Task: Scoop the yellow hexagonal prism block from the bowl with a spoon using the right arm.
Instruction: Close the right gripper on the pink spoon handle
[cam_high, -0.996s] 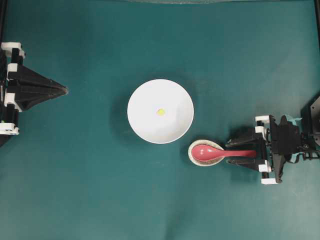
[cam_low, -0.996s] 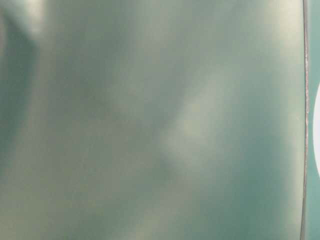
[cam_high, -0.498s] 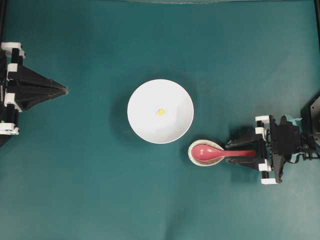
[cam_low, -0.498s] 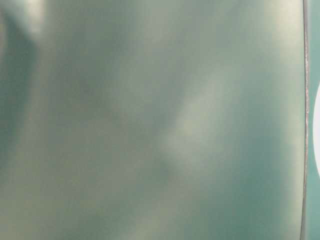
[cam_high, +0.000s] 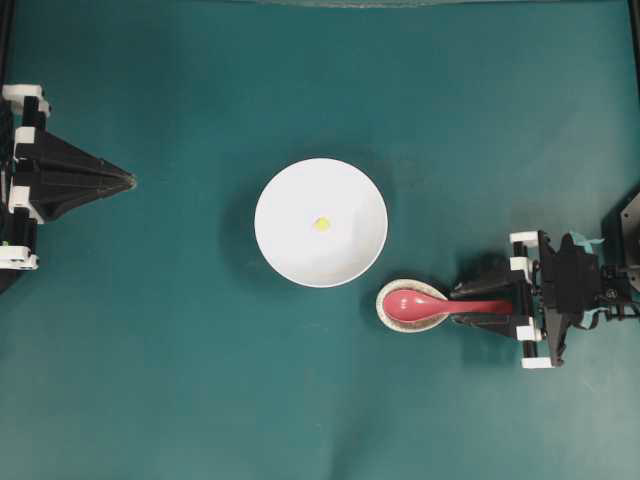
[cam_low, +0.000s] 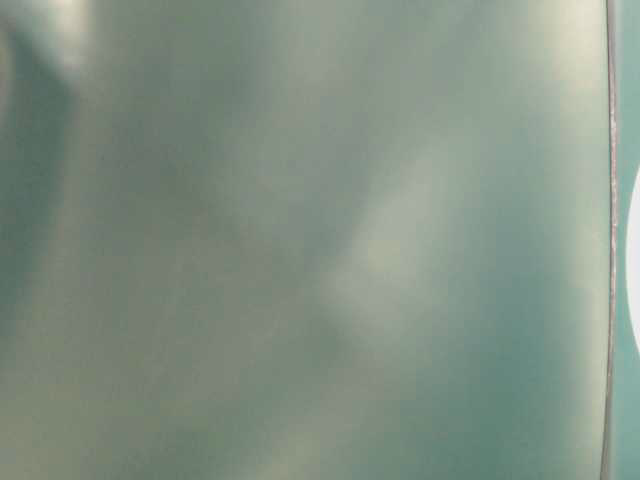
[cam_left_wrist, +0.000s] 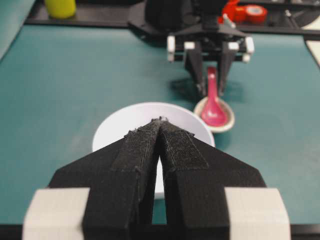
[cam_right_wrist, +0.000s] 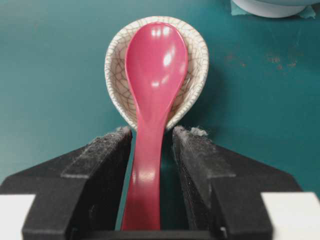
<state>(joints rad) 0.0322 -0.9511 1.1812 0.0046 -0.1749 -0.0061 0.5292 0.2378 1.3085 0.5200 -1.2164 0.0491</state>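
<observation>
The white bowl (cam_high: 285, 195) stands mid-table with the tiny yellow hexagonal prism block (cam_high: 321, 224) lying inside it. Just right of it, the pink-red spoon (cam_high: 420, 303) lies with its scoop in a speckled spoon rest (cam_high: 384, 309). My right gripper (cam_high: 458, 306) straddles the spoon's handle, jaws open, and a thin gap shows on each side of the handle. In the right wrist view the spoon (cam_right_wrist: 156, 65) runs between the right gripper (cam_right_wrist: 152, 132) fingers. My left gripper (cam_high: 130, 181) sits at the far left, shut and empty, pointing at the bowl (cam_left_wrist: 115, 135).
The crackle-glazed spoon rest (cam_right_wrist: 116, 65) sits on the teal mat (cam_high: 200, 380). A yellow container (cam_left_wrist: 60, 7) and red tape rolls (cam_left_wrist: 255, 10) stand beyond the table's far edge. The table-level view is a teal blur.
My right gripper's jaws have narrowed around the spoon handle. The spoon, bowl, block and left arm have not moved.
</observation>
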